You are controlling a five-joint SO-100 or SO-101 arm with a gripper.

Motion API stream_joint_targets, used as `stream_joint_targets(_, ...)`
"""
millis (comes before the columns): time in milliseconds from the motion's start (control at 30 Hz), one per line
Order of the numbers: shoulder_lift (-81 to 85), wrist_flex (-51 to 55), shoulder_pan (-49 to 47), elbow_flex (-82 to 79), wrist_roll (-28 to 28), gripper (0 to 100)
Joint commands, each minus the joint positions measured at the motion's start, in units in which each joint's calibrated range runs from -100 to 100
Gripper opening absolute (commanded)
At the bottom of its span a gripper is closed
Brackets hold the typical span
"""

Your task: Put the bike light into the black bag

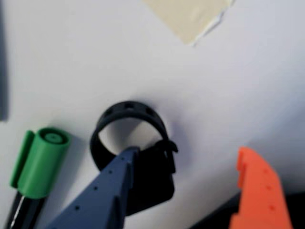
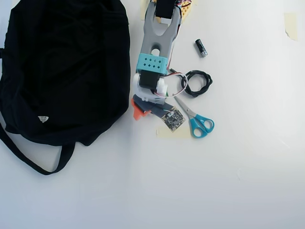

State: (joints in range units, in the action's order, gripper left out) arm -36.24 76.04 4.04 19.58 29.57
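The bike light (image 1: pixel 125 110), a small black loop strap with a stubby block, lies on the white table in the wrist view. My gripper (image 1: pixel 188 157) hangs just over it, open. The blue finger (image 1: pixel 114 186) covers part of the block, and the orange finger (image 1: pixel 257 191) stands well off to the right, away from the light. From overhead, the arm hides the light, and my gripper (image 2: pixel 140 109) sits just right of the big black bag (image 2: pixel 62 67), which lies on the left of the table with its strap (image 2: pixel 28 160) trailing toward the bottom.
A green-capped marker (image 1: pixel 43 162) lies close to the left of the light. Teal-handled scissors (image 2: pixel 198 121), a coiled black cable (image 2: pixel 196 83) and a short black cylinder (image 2: pixel 201 47) lie right of the arm. Tape pieces (image 2: pixel 290 24) stick to the table.
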Motion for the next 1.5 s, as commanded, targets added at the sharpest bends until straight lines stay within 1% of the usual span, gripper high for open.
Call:
stream_joint_targets(0,0.31,-0.33,-0.38,1.18,-0.26,27)
stream_joint_targets(167,-2.35,-0.42,-0.38,1.36,-0.26,27)
stream_joint_targets(233,-3.1,-1.02,-0.45,1.36,-0.26,25)
stream_joint_targets(300,-3.26,-1.11,-0.45,1.36,-0.26,20)
stream_joint_targets(433,-3.26,-1.11,-0.15,1.36,-0.31,3)
stream_joint_targets(467,-3.18,-1.11,0.0,1.36,-0.31,1)
stream_joint_targets(533,-3.18,-1.11,0.22,1.36,-0.31,3)
stream_joint_targets(833,-1.94,-0.07,0.3,2.08,-0.31,2)
stream_joint_targets(1067,-1.94,8.28,-0.38,14.84,-0.57,2)
stream_joint_targets(1200,-2.02,14.91,-0.53,23.01,-3.83,2)
stream_joint_targets(1267,-2.02,18.45,-0.97,26.79,-6.34,2)
stream_joint_targets(1467,-1.85,23.53,-3.07,36.31,-13.47,2)
